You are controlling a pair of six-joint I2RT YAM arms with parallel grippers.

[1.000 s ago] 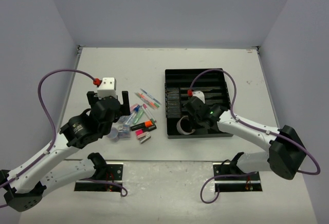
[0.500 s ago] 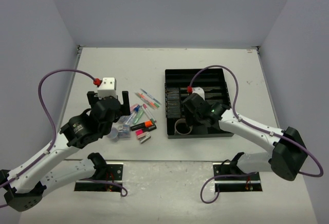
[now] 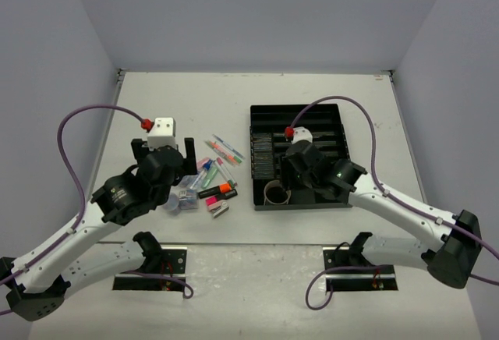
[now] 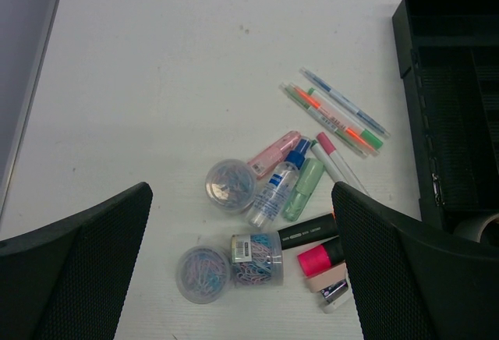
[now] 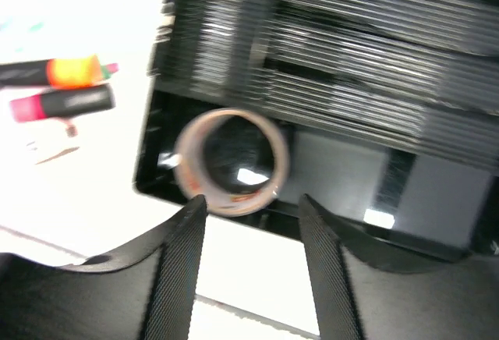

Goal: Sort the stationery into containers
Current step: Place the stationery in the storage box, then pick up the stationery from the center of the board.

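Observation:
The tan tape roll (image 5: 232,161) (image 3: 274,193) lies flat in the near-left section of the black organiser tray (image 3: 296,107) (image 5: 437,192). My right gripper (image 5: 251,202) (image 3: 295,188) hovers just behind it, open, holding nothing. On the table left of the tray is the stationery pile: thin pens (image 4: 335,118) (image 3: 224,150), a blue-capped bottle (image 4: 277,185), a green highlighter (image 4: 302,189), a pink highlighter (image 4: 320,260), three clear tubs (image 4: 202,274) (image 3: 181,200) and a small white block (image 4: 334,293). My left gripper (image 4: 242,192) (image 3: 164,151) hangs wide open above the pile, touching nothing.
The tray (image 4: 452,106) stands right of the pile, its long narrow slots holding nothing that I can see. A black orange-tipped marker (image 4: 308,232) lies among the pile. Grey walls close in the table at the back and both sides.
My right gripper has opened and let go of the tape roll, which now lies in the tray, and has risen. The left arm has not moved.

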